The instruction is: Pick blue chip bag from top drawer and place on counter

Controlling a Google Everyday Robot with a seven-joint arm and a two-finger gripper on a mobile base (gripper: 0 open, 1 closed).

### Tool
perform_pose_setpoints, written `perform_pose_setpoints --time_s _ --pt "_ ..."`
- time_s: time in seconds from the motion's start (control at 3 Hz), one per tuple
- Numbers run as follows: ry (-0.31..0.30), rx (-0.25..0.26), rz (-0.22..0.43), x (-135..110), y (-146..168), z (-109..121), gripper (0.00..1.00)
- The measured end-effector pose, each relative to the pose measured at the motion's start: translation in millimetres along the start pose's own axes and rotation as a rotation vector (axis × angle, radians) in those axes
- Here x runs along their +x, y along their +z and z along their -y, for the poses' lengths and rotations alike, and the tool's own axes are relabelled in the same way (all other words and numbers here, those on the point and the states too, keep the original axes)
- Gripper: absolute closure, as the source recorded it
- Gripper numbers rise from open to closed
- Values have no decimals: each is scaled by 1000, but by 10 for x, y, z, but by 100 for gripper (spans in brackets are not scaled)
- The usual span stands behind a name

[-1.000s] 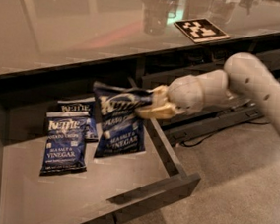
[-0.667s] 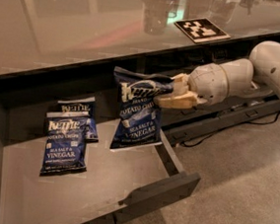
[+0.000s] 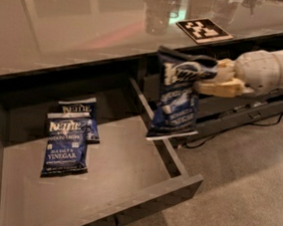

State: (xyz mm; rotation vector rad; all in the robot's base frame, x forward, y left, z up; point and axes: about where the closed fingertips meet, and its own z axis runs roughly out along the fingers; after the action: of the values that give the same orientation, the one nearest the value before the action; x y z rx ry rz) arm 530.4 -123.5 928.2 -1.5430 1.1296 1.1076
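Note:
My gripper [image 3: 211, 79] is shut on the top of a blue chip bag [image 3: 175, 101] and holds it hanging upright above the right wall of the open top drawer [image 3: 124, 183]. The bag's lower edge hangs just over that wall. My white arm comes in from the right. Two look-alike blue bags lie on the drawer floor at the left: one in front [image 3: 65, 147] and one partly under it behind [image 3: 84, 112]. The glossy counter [image 3: 64, 27] runs across the top, with a black-and-white marker tag [image 3: 203, 30] at its right.
A reflection shows on the counter left of the tag. Narrower grey drawers with small handles [image 3: 251, 113] sit under the counter at the right. A speckled floor [image 3: 243, 195] lies in front. A dark cable runs along the floor by the drawers.
My gripper has lifted the bag up out of the drawer and carried it to the right, over the drawer's right wall. The other two bags have not moved.

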Motion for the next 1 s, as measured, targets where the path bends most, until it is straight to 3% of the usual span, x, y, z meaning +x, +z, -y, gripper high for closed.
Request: perform_pose_setpoints --time_s 0.33,0.67,1.0 --pt "-28 48 -13 -264 -277 -109 100" --pt "-88 55 -86 -560 -155 -257 100" --pt "-125 15 -140 -693 185 -470 100"
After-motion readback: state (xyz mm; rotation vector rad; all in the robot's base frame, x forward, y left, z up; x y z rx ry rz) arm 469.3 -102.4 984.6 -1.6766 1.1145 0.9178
